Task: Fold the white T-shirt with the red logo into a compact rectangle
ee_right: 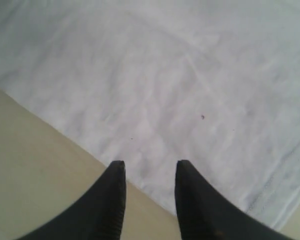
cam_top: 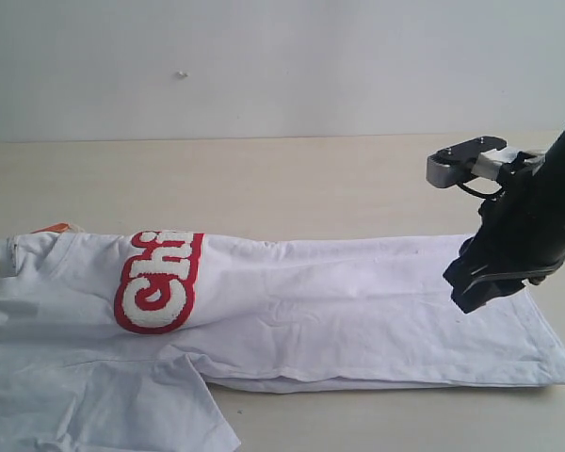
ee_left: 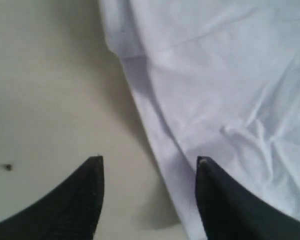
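The white T-shirt (cam_top: 358,301) lies lengthwise across the table, its far side folded over so the red logo (cam_top: 160,281) wraps round the fold and shows only "Chi". The orange neck tag (cam_top: 56,228) peeks out at the left end. One sleeve (cam_top: 169,405) spreads toward the front left. My right gripper (cam_top: 485,287) hovers over the hem end, open and empty; its wrist view puts the gripper (ee_right: 150,165) above the shirt's edge (ee_right: 165,75). The left gripper (ee_left: 150,160) is open over bare table beside a shirt edge (ee_left: 215,75), outside the exterior view.
The light wooden table (cam_top: 264,179) runs back to a plain white wall (cam_top: 264,56). Bare table surface (ee_left: 50,90) shows beside the left gripper and bare tabletop (ee_right: 30,150) beside the right one. The stitched hem (ee_right: 275,200) lies close to the right fingers.
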`<state>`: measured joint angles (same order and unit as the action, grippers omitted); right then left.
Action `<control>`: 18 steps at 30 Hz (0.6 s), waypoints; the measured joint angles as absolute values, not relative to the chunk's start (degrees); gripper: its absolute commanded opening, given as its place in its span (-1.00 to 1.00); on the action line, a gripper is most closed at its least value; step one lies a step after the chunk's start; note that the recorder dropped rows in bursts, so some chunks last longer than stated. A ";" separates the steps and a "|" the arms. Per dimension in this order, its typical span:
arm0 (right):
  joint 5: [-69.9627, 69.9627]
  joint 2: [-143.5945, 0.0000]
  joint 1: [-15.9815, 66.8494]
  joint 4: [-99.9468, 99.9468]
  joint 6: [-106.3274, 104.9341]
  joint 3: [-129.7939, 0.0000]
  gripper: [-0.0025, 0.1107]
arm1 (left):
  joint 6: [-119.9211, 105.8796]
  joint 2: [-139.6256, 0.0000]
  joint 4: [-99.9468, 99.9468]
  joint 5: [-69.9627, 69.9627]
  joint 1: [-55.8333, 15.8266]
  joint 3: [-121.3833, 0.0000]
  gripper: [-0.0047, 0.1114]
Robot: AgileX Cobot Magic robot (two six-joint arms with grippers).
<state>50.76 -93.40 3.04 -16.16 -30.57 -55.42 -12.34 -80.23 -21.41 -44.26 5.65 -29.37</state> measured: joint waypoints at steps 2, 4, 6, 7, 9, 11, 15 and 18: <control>51.31 -93.40 3.04 -16.92 -31.16 -55.42 -0.37 | -14.55 -80.23 -23.67 -42.33 5.65 -28.02 0.00; 51.74 -93.40 3.04 -17.60 -32.00 -55.42 -0.37 | -15.32 -80.23 -24.92 -40.08 5.65 -26.95 0.00; 51.86 -93.40 3.04 -18.13 -32.37 -55.42 -0.37 | -16.29 -80.23 -25.71 -38.15 5.65 -26.15 0.00; 51.97 -93.40 3.04 -18.28 -32.37 -55.42 -0.37 | -16.60 -80.23 -25.95 -37.42 5.65 -25.86 0.00; 51.97 -93.40 3.04 -18.38 -32.59 -55.42 -0.37 | -17.33 -80.23 -25.95 -35.26 5.65 -25.13 0.00; 52.07 -93.40 3.04 -18.60 -32.84 -55.42 -0.37 | -17.55 -80.23 -26.35 -33.43 5.65 -24.55 0.00; 52.19 -93.40 3.04 -19.06 -33.54 -55.42 -0.37 | -18.95 -81.43 -27.68 -32.06 5.65 -24.46 0.00; 52.19 -93.40 3.04 -19.07 -33.80 -55.42 -0.37 | -20.53 -83.30 -29.28 -31.98 5.65 -24.37 0.00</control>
<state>52.19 -93.40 3.04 -19.07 -33.80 -55.42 -20.53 -83.30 -29.28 -31.98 5.65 -24.37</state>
